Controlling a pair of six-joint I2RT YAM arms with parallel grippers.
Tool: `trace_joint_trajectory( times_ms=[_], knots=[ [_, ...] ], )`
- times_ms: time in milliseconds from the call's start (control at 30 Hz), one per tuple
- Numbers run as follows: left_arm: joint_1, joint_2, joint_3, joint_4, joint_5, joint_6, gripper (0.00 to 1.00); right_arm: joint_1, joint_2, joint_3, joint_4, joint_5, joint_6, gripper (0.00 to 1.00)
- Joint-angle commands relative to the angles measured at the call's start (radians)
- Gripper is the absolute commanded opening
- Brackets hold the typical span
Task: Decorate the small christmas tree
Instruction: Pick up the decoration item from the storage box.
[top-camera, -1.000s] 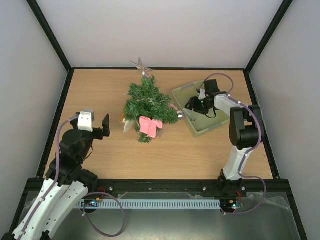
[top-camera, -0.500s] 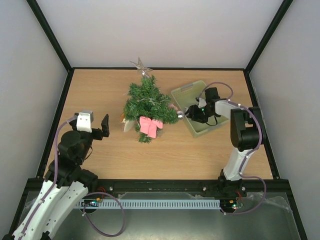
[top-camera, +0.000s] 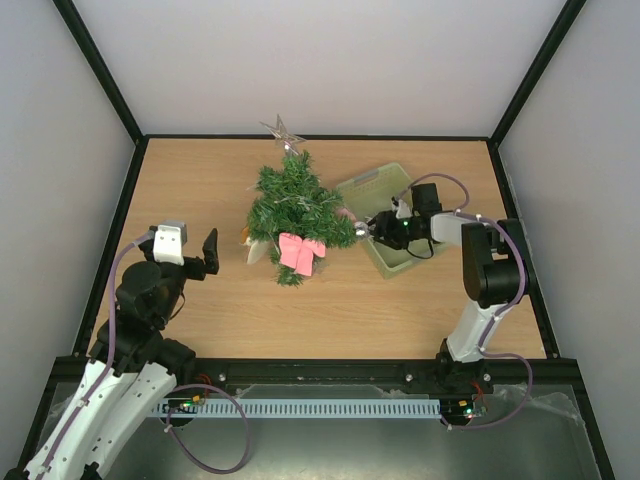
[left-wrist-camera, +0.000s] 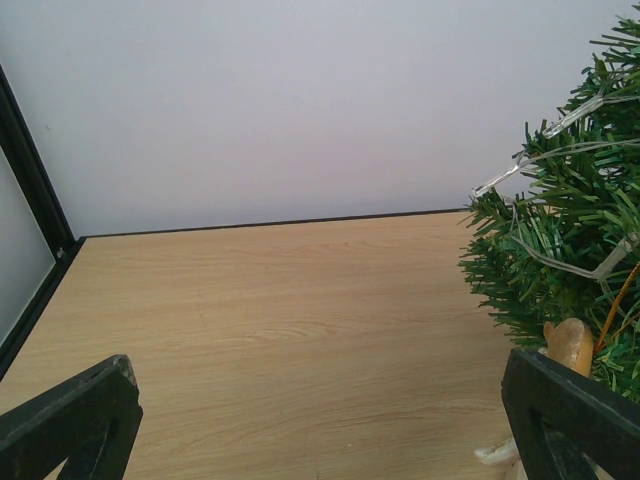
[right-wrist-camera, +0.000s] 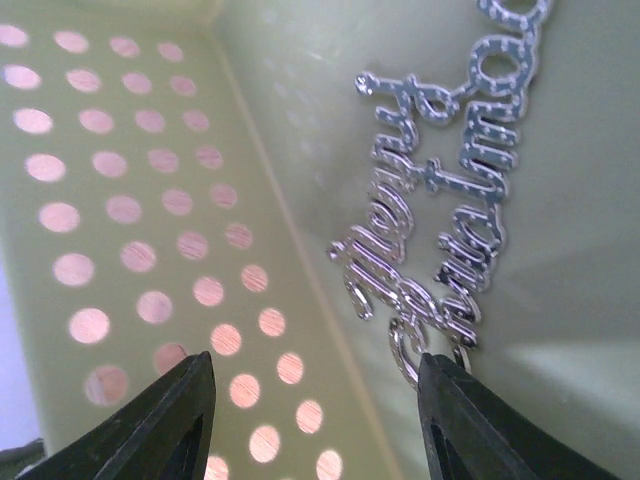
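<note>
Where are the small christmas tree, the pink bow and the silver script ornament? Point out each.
small christmas tree (top-camera: 292, 198), top view, on its green branches.
pink bow (top-camera: 300, 252), top view, on its middle knot.
silver script ornament (right-wrist-camera: 462, 250), right wrist view, on its lettering.

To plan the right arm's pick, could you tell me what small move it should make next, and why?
Probably nudge the right gripper sideways toward the silver script ornament before closing: its jaws stand open and empty inside the pale green basket, and the ornament's end lies by one fingertip, not between them.
</note>
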Motion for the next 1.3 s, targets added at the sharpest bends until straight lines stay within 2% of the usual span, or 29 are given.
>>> trace_joint_trajectory(
  times_ms=[0, 100, 167, 300, 400, 500, 633, 900, 1000, 1133, 1267],
  knots=[
    [-0.004, 0.000, 0.007, 0.000, -0.007, 0.006, 1.00, 0.005, -0.044, -0.021, 0.142, 0.017, 0.085, 0.54],
    [-0.004, 0.000, 0.009, 0.000, -0.006, 0.006, 1.00, 0.008, -0.048, -0.026, 0.184, 0.072, 0.130, 0.53],
    [-0.004, 0.000, 0.009, -0.001, -0.006, 0.006, 1.00, 0.019, -0.055, -0.013, 0.159, 0.145, 0.105, 0.53],
    [-0.005, 0.000, 0.010, -0.002, -0.008, 0.006, 1.00, 0.076, -0.021, 0.110, -0.062, 0.378, -0.019, 0.52],
    [-0.005, 0.002, 0.008, 0.000, -0.006, 0.006, 1.00, 0.111, 0.038, 0.216, -0.210, 0.509, -0.080, 0.45],
    [-0.007, 0.003, 0.008, 0.000, -0.007, 0.006, 1.00, 0.138, 0.089, 0.291, -0.294, 0.645, -0.125, 0.39],
    [-0.009, 0.005, 0.008, 0.000, -0.007, 0.006, 1.00, 0.156, 0.162, 0.372, -0.375, 0.730, -0.159, 0.34],
    [-0.009, 0.006, 0.010, -0.004, -0.013, 0.007, 1.00, 0.162, 0.196, 0.400, -0.449, 0.925, -0.185, 0.32],
    [-0.010, 0.006, 0.008, -0.003, -0.012, 0.006, 1.00, 0.154, 0.187, 0.376, -0.467, 1.033, -0.159, 0.25],
    [-0.010, 0.007, 0.009, -0.004, -0.009, 0.006, 1.00, 0.136, 0.134, 0.329, -0.501, 1.073, -0.083, 0.20],
    [-0.012, 0.002, 0.008, -0.003, -0.006, 0.007, 1.00, 0.135, -0.017, 0.250, -0.489, 0.921, -0.053, 0.25]
  ],
)
